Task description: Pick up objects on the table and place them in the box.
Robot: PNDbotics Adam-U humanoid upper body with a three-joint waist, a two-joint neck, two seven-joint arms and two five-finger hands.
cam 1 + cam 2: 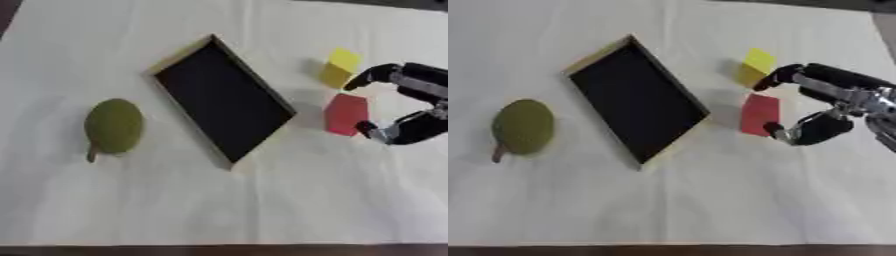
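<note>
Three objects lay outside one box (223,102) on the tabletop (262,210): a red block (759,114), a yellow block (755,66) and a pear (113,126). The right hand (833,107) bracketed the red block, fingers (785,75) parted, gripping nothing; the block looked light and rigid, best pinched across flat faces.

A counter (289,210) is seen, mostly covered by a pale cream cloth (710,200). The cloth is laid mostly flat, with faint creases and soft shadows across it. Along the bottom of both views a narrow dark brown strip (219,250) is shown where the cloth ends. A dark patch (7,15) is visible at the upper left corner, and another dark band (815,4) along the upper right edge.
</note>
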